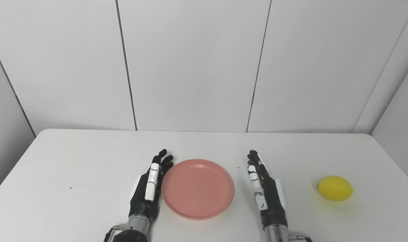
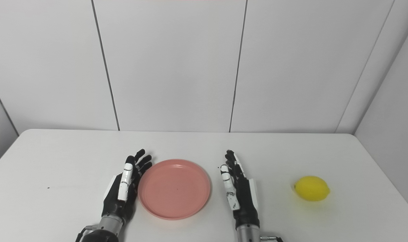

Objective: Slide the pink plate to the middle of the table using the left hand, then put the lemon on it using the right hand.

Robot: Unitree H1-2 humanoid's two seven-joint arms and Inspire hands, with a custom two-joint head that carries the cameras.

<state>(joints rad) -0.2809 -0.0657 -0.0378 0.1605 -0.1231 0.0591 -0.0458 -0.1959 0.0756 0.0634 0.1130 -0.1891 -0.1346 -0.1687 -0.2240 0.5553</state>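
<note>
The pink plate (image 1: 197,189) lies empty on the white table (image 1: 89,161), near the front and about midway across. My left hand (image 1: 149,189) is open, fingers straight, standing on edge right against the plate's left rim. My right hand (image 1: 265,189) is open and empty, a short gap to the right of the plate. The yellow lemon (image 1: 334,188) lies on the table well to the right of my right hand, apart from it. The same scene shows in the right eye view, with the plate (image 2: 174,189) and the lemon (image 2: 312,188).
White wall panels (image 1: 190,67) stand behind the table's far edge. The table's right edge runs well to the right of the lemon.
</note>
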